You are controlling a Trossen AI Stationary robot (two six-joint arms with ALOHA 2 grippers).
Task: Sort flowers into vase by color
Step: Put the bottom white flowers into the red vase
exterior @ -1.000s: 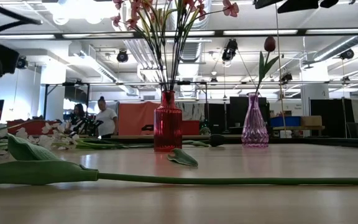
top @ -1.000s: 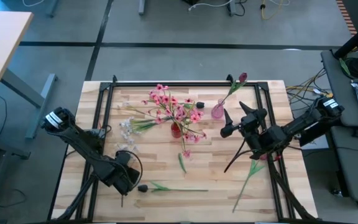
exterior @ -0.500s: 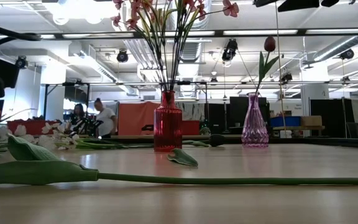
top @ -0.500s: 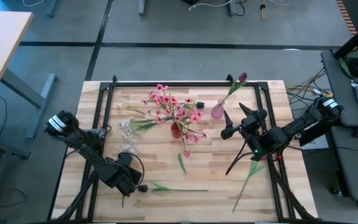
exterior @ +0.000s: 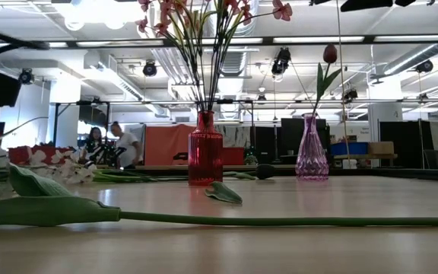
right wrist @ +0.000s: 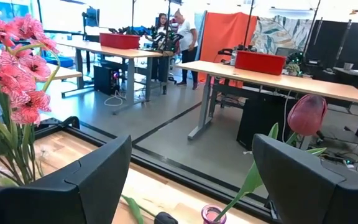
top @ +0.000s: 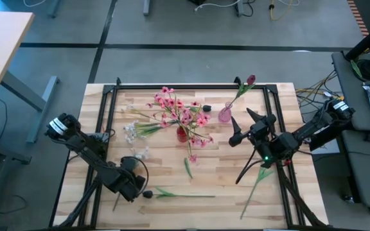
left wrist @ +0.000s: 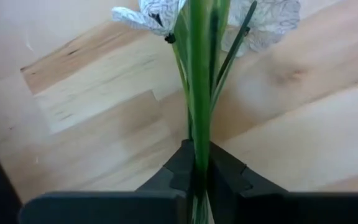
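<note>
White sprig [left wrist: 199, 93]: clenched by the stem in left gripper [top: 128, 187], not yet lifted from the table, blossoms ahead of its fingertips. Right gripper [top: 245, 124]: released, empty, beside pink vase [top: 225, 114]. Judged: sprig awaits a vase.

Bare worktop [top: 236, 186] lies open at the front right, while the red vase [top: 182, 133] and purple vase [top: 225, 115] block the middle

1. The right end effector [right wrist: 191, 186] has its two dark fingers [right wrist: 73, 186] spread wide apart, nothing between them.
2. Pink flowers [right wrist: 17, 68] rise beside one finger.
3. A dark red tulip bud [right wrist: 307, 114] leans from a pink vase [right wrist: 213, 214] near the wooden surface [right wrist: 148, 186] edge.
4. People [right wrist: 180, 28] stand far behind.
</note>
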